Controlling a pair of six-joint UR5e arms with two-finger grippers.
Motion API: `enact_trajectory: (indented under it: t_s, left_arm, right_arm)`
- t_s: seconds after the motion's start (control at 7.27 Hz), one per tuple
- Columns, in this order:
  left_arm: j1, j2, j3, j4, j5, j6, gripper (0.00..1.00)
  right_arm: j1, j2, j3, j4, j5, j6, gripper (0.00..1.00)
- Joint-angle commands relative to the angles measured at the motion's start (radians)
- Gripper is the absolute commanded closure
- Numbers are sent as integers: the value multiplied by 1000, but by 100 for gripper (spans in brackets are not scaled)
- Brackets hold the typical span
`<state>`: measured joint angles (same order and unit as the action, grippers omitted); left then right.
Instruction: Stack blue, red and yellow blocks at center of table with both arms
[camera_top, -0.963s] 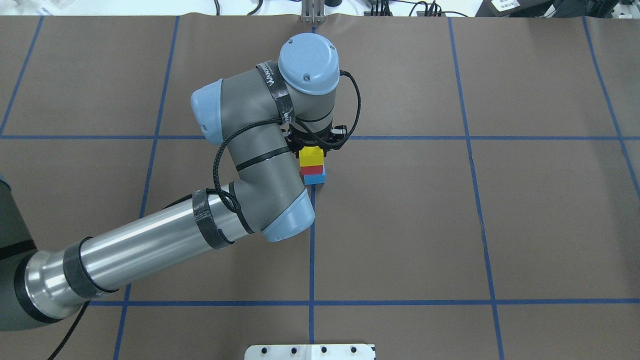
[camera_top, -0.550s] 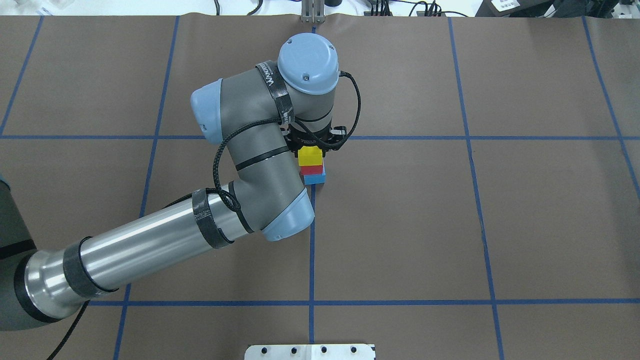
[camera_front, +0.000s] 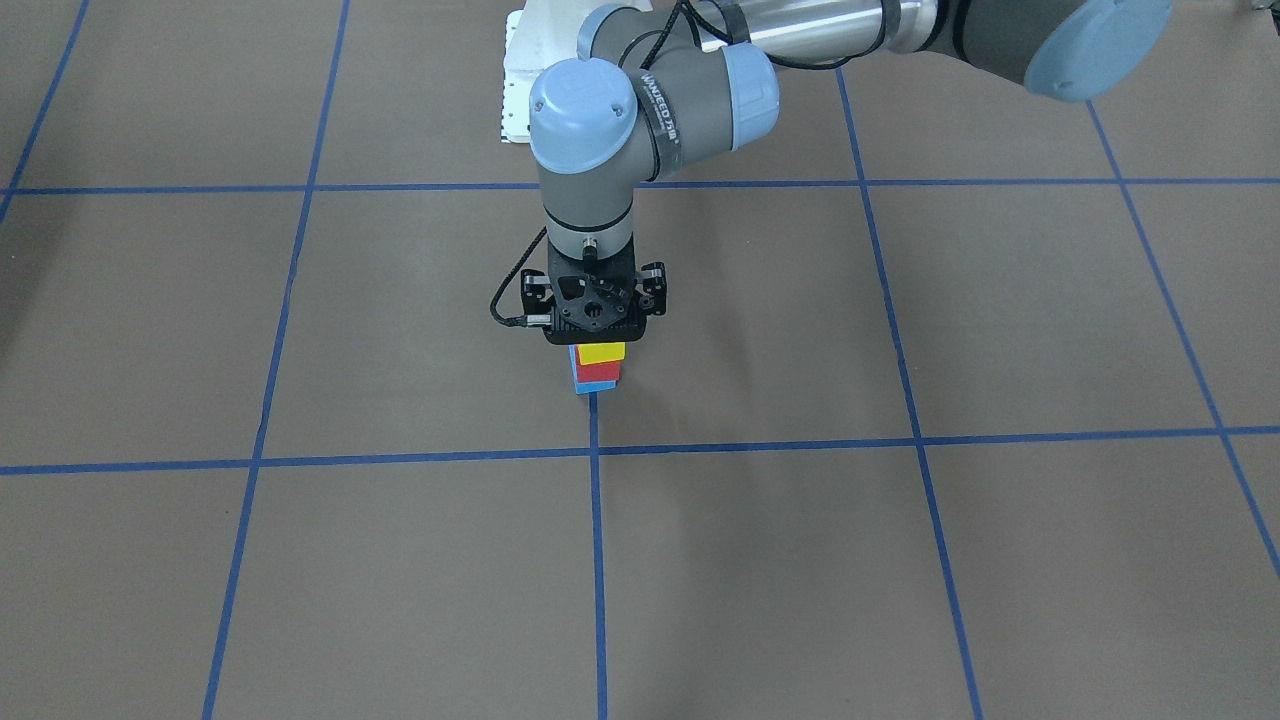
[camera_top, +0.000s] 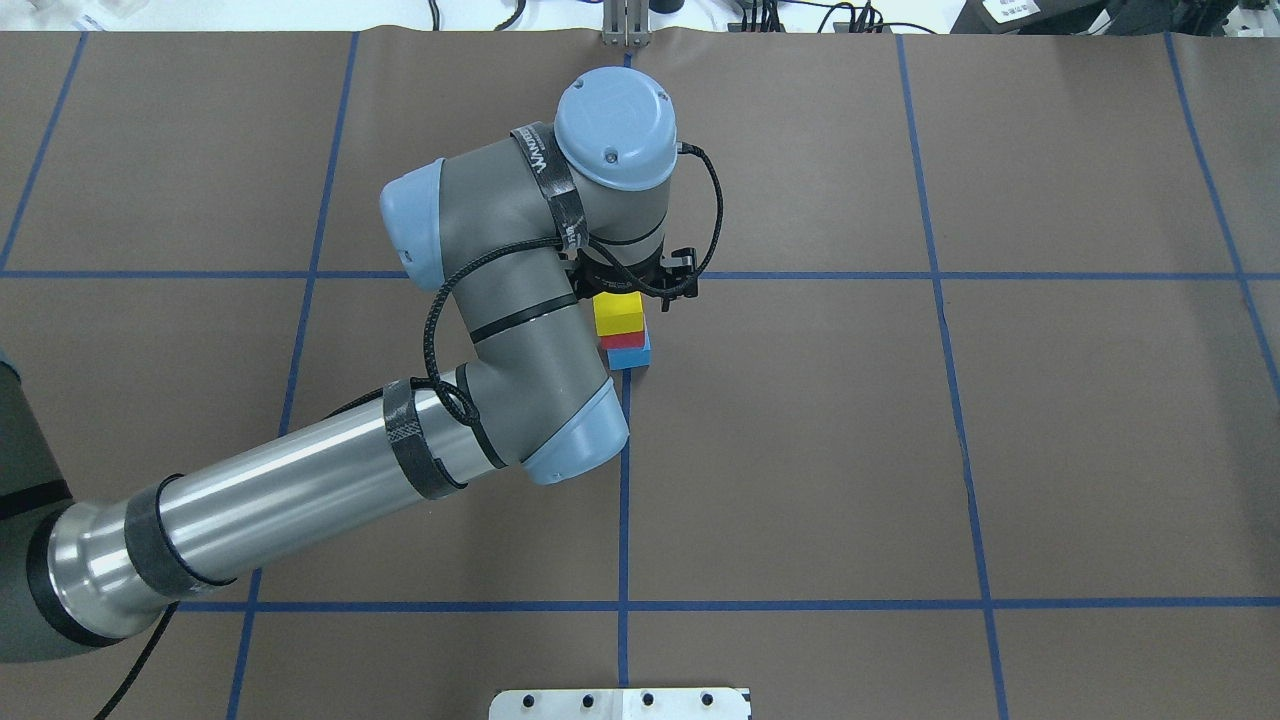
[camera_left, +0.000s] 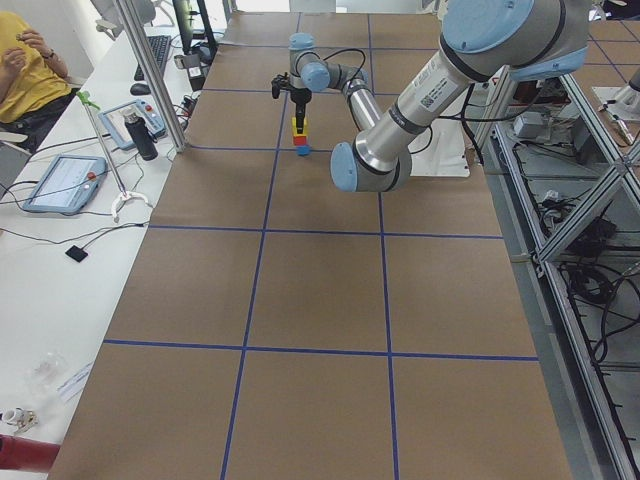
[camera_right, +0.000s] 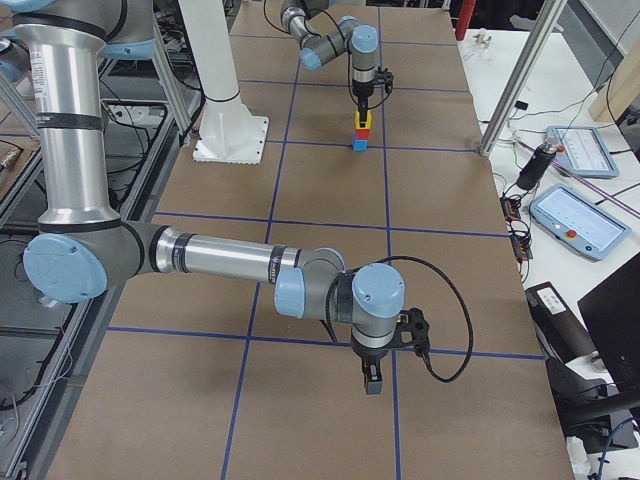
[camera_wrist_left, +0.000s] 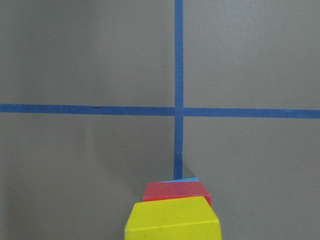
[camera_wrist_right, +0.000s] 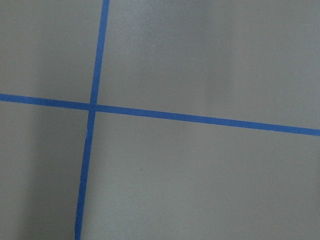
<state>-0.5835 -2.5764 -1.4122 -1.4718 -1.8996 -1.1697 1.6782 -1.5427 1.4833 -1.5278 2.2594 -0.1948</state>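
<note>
Three-high: yellow block (camera_top: 619, 315) on red block (camera_top: 622, 341) on blue block (camera_top: 630, 358), tops partly hidden under left gripper (camera_front: 597, 312) at 12 o'clock; its fingers are parted, how far indiscernible; opening indiscernible for right gripper (camera_right: 372, 382).

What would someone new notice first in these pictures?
A small tower by a blue tape crossing: yellow block on red block on blue block. The left claw hangs directly above it, on a large grey arm entering from the overhead view's left. The right claw hangs far off over brown tabletop.
</note>
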Motion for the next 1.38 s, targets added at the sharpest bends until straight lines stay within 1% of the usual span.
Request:
enact_trajectory:
  t_s: [0.0,0.14,0.28,0.41,0.55,0.69,0.83,0.96,1.1,1.24]
  left_arm:
    - [-13,2,-75,16,-7,1,0]
    - [-31,22,-130,57,-36,5,0]
    - [-65,75,-251,132,-70,97,0]
    - [-102,175,-415,234,-72,198,0]
    - [-163,273,-556,317,-82,335,0]
    - [-244,383,-664,368,-108,492,0]
    - [-350,521,-732,369,-151,692,0]
    - [-501,620,-729,369,-218,919,0]
    - [-645,709,-697,367,-273,1138,0]
    - [-774,770,-632,360,-314,1347,0]
  right_arm:
    - [0,1,0,0,0,-3,1]
    - [0,1,0,0,0,-8,1]
    - [0,1,0,0,0,-8,0]
    - [0,1,2,0,2,-8,0]
    - [3,0,2,0,2,-9,1]
    - [11,0,2,0,2,-11,1]
    - [24,-13,2,0,5,-23,1]
    - [43,-20,5,0,12,-50,0]
    - [52,-45,32,0,14,-51,0]
    - [52,-62,63,-6,15,-51,0]
